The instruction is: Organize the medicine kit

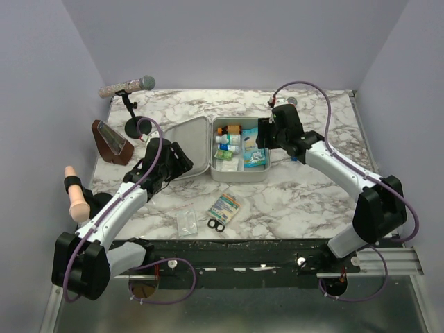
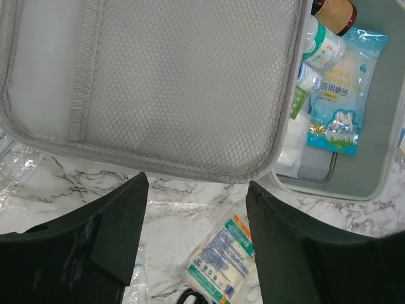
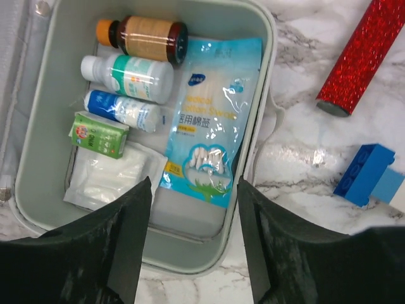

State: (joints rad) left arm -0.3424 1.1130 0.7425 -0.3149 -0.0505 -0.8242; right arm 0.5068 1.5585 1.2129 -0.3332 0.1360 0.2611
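Note:
The medicine kit point(image 1: 239, 177) lies open on the marble table, its mesh-lined lid point(image 2: 177, 82) folded flat to the left. Its base point(image 3: 190, 244) holds a brown bottle point(image 3: 149, 39), a white bottle point(image 3: 133, 76), a blue-labelled bottle point(image 3: 123, 109), a green box point(image 3: 98, 134), a white gauze packet point(image 3: 107, 177) and a blue cotton-swab pack point(image 3: 215, 120). My right gripper point(image 1: 265, 135) point(image 3: 194, 183) hangs open over the base's right side, holding nothing. My left gripper point(image 1: 173, 163) point(image 2: 196, 180) is open and empty beside the lid's near corner.
A printed gauze pack point(image 1: 225, 206) point(image 2: 221, 256), black scissors point(image 1: 216, 225) and a clear plastic packet point(image 1: 186, 220) lie in front of the kit. A red cylinder point(image 3: 361, 57) and blue brick point(image 3: 370, 177) sit to its right. A microphone stand point(image 1: 128, 87) and brown wedge point(image 1: 112, 142) stand far left.

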